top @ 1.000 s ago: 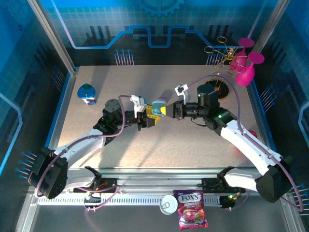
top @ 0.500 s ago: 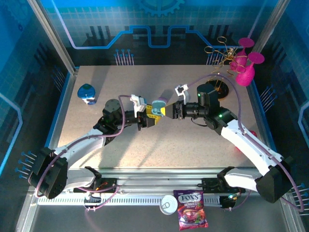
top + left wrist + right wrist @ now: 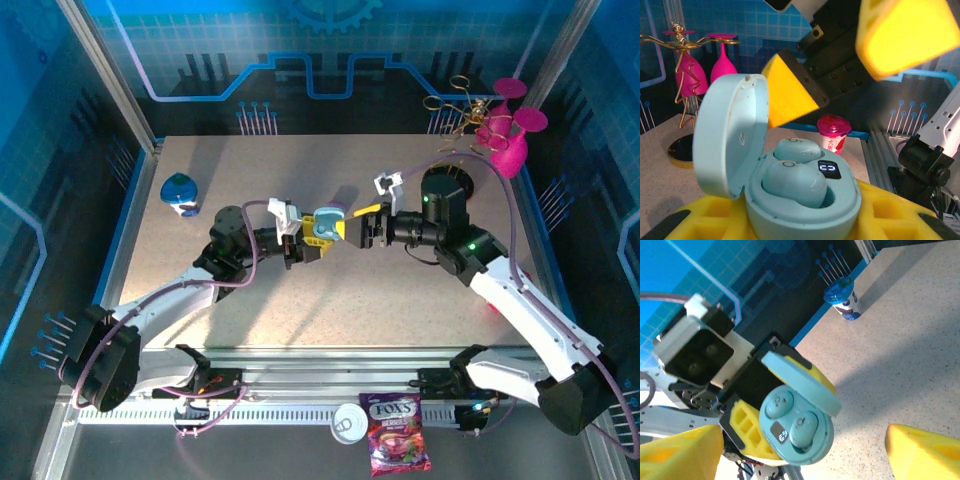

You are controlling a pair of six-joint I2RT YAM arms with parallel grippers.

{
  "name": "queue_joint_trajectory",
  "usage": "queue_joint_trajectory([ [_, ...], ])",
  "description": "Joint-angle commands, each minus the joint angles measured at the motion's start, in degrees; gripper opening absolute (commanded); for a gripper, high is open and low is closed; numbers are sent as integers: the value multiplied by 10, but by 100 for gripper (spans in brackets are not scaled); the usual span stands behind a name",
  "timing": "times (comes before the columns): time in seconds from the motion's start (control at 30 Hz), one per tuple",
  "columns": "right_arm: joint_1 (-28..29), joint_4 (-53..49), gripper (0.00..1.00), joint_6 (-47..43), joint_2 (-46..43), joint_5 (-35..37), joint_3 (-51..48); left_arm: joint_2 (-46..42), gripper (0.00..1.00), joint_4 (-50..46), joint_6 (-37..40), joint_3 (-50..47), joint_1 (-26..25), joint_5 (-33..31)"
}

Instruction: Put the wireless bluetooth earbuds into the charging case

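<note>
My left gripper (image 3: 310,240) clamps the charging case (image 3: 800,200), earbuds (image 3: 792,182) seated inside. My right gripper (image 3: 358,225) gapes just beside its raised lid (image 3: 727,135).

blocked: right claw (image 3: 364,226) just beside charging case (image 3: 325,224) opening | free: tabletop (image 3: 350,292) nearside; blue cup (image 3: 180,193) far left

Robot lab test cell: aluminium frame posts (image 3: 110,75), blue circuit-print wall panels (image 3: 200,40), speckled tabletop (image 3: 350,300), table-mounted robot arms (image 3: 520,305).

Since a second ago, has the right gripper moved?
Yes. The right gripper has opened and backed off the charging case, moving rightward toward the pink glasses.
</note>
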Motion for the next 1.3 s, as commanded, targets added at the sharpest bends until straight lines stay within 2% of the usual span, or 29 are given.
queue_joint_trajectory([
  [0.0, -2, -11, 86, 3, 13, 36, 37, 5, 30, 16, 44, -7, -1, 28],
  [0.2, -5, -54, 85, 39, 62, 43, 88, 7, 30, 15, 59, -14, -1, 49],
  [0.37, -3, -91, 84, 19, 85, 32, 103, 0, 30, 13, 41, -12, -1, 28],
  [0.6, 6, -108, 84, 0, 60, 24, 71, -11, 30, 20, 7, -11, -1, -18],
  [0.73, 5, -80, 84, 10, 33, -3, 41, -10, 30, 25, -1, -9, -1, -33],
  [0.9, -11, -20, 84, 102, 27, -40, 14, -8, 30, 51, 4, -13, -1, -24],
  [1.03, -17, 51, 83, 211, 46, -104, -11, -14, 30, 90, 3, -24, -1, -33],
  [1.27, -15, 279, 69, 390, 64, -168, -96, -12, 30, 163, -13, -46, -3, -76],
])
